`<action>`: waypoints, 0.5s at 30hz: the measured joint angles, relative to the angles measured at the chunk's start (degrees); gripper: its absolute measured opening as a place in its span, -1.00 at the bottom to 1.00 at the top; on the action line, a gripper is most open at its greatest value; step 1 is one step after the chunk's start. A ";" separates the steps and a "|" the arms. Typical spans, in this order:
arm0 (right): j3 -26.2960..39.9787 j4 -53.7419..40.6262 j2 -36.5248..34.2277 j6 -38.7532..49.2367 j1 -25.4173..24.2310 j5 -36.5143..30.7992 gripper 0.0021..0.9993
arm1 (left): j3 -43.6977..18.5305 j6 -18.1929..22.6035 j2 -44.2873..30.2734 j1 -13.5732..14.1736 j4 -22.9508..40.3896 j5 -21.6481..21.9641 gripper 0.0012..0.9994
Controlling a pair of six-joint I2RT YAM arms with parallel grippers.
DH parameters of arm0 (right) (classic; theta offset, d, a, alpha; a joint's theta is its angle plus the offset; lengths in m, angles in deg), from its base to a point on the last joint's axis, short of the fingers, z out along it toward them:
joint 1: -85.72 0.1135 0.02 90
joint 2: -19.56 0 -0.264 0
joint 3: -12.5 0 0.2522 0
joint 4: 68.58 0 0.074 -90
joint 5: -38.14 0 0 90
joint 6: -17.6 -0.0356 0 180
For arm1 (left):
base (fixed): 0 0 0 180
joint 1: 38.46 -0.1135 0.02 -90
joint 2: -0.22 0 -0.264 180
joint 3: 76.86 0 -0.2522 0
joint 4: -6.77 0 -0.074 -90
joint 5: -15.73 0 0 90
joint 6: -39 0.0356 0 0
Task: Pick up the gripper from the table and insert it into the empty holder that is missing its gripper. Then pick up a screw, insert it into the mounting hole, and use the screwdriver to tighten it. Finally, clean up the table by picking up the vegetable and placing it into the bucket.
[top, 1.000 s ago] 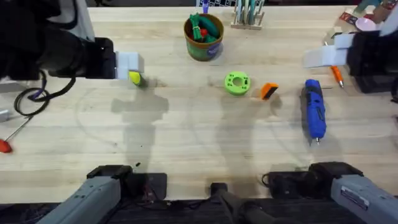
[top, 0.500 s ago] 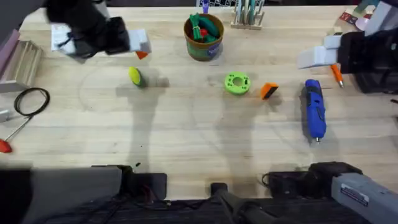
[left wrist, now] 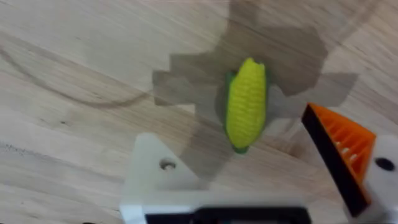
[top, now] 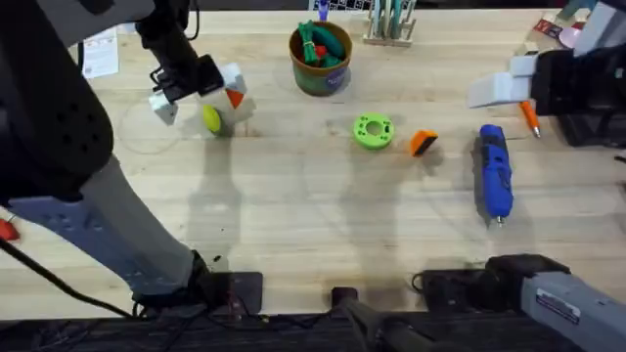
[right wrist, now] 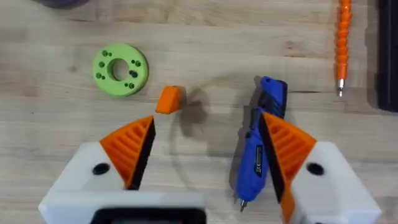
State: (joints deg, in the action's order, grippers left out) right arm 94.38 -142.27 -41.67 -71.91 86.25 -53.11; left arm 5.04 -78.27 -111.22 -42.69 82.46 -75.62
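The counter (top: 293, 225) is a light butcher-block top, with a stand of tools at its far edge and a red-handled tool (top: 8, 230) at the near left. The loose orange gripper (top: 423, 143) lies near the middle, between the green disc (top: 372, 130) and the blue screwdriver (top: 494, 171), apart from both. The bucket (top: 320, 59) stands at the far side with green and red toy vegetables inside. The left gripper (top: 201, 93) hangs over the yellow vegetable (top: 211, 119), which lies on the wood just beside it. From overhead the left gripper's fingers are hard to separate; its wrist view shows them spread wide and holding nothing, one white bracket bare, the holder (left wrist: 155, 177), the other carrying an orange ribbed tip (left wrist: 339, 146), with the vegetable (left wrist: 246, 102) lying between and beyond them, its green end visible. The right gripper (top: 504, 88) hovers at the far right, and its wrist view shows both orange-tipped fingers (right wrist: 130, 146) parted and empty, above the screwdriver (right wrist: 258, 146), the loose gripper (right wrist: 169, 99), the disc (right wrist: 120, 68) and a slim orange-handled tool (right wrist: 341, 43).
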 joint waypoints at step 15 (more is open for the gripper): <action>0.00 0.00 0.00 0.00 0.00 0.00 0.98 | -0.28 0.68 -3.95 -0.79 -0.26 0.32 -0.98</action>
State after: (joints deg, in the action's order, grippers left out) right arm 94.38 -142.27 -41.67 -71.91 86.25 -53.11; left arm 4.76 -77.59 -115.17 -43.48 82.20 -75.30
